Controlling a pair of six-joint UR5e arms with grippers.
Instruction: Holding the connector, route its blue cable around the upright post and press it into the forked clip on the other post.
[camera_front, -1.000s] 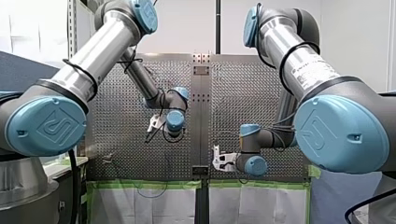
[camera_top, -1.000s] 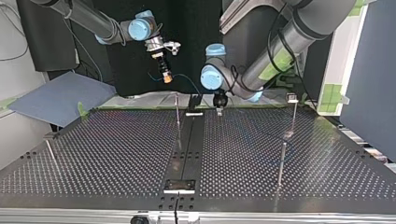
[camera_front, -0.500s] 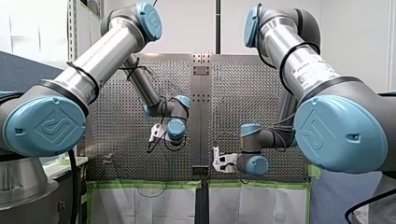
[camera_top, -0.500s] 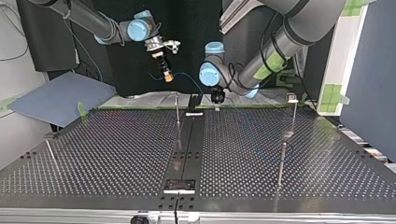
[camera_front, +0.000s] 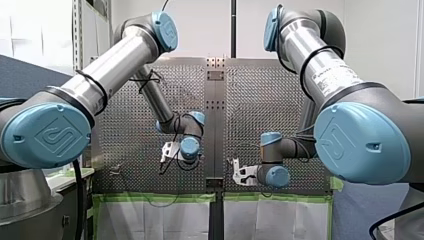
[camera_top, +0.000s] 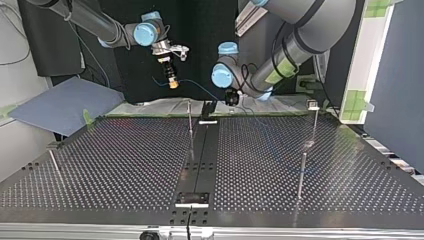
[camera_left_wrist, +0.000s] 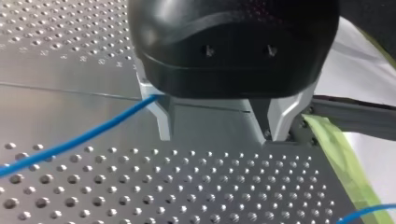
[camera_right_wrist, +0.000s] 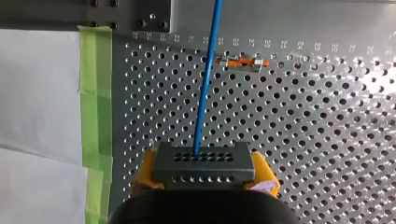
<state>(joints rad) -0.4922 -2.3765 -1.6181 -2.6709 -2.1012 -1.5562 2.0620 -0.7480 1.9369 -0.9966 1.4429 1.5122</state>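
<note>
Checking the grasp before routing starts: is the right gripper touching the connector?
Touching. The right wrist view shows the yellow pads of the right gripper pressed against both sides of the connector, with no gap.

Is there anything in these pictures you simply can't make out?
Top view: the clip atop the right-hand post is too small to show its fork.
Left wrist view: one of my left gripper's fingers hides where the blue cable leads.
Right wrist view: the connector covers most of my right gripper's fingers.
Front view: the cable is too thin to trace.
</note>
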